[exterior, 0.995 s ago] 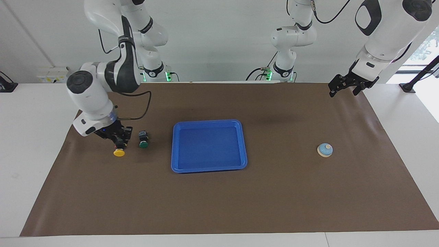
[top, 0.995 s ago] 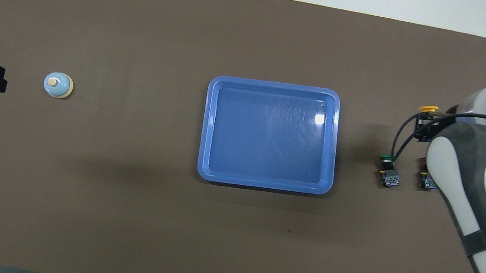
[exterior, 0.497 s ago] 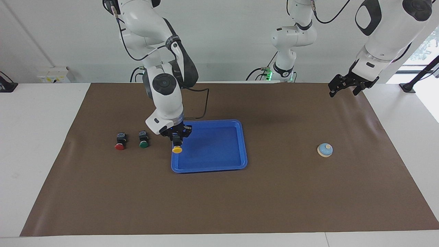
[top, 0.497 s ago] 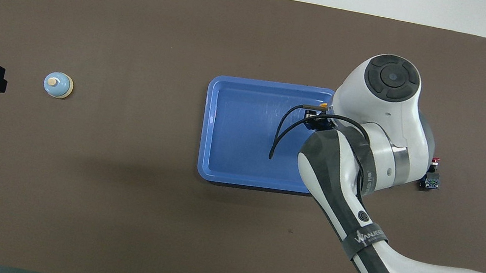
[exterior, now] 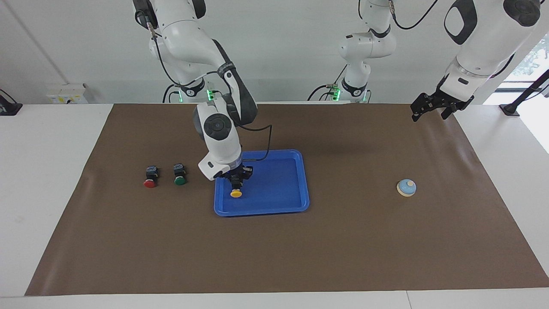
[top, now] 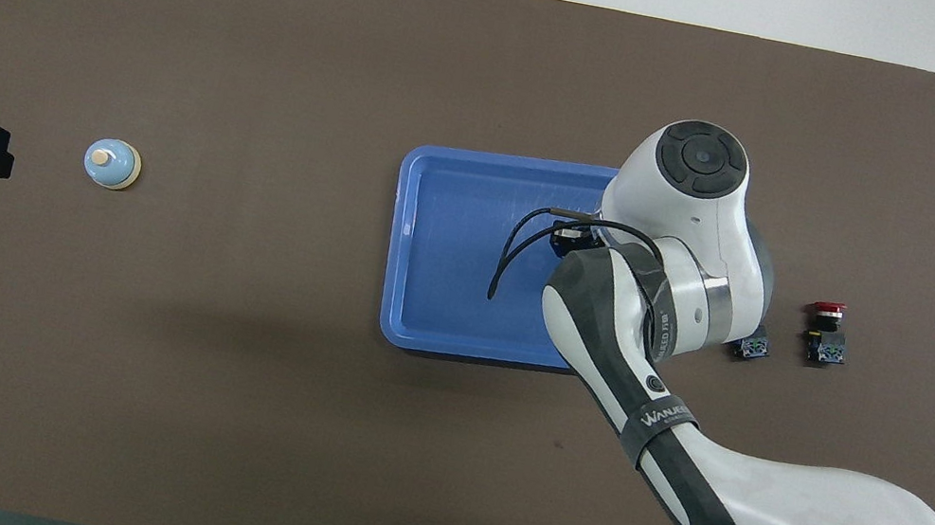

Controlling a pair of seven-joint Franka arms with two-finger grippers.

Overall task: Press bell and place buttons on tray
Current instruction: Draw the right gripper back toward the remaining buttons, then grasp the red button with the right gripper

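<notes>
R gripper: my right gripper point(exterior: 235, 183) is clamped on the yellow-capped black push-button point(exterior: 235, 193), low over the tray.
Tray: shallow blue plastic rectangular tray point(exterior: 296, 180), mid-mat.
L gripper: my left gripper point(exterior: 433, 107) waits w/ fingers spread, empty, over the middle of the mat's end edge.
Green-capped button point(exterior: 179, 174) & red-capped button point(exterior: 150, 177): on the brown mat point(exterior: 274, 253), toward right arm's end, at tray's 3 o'clock in overhead view.
Bell: small light-blue dome bell w/ cream knob point(exterior: 406, 187), at tray's 9 o'clock in that view, toward left arm's end.

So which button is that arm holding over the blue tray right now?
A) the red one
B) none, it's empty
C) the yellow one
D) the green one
C: the right gripper is shut on the yellow button over the tray, while the red button and green button sit on the mat beside it.
</notes>
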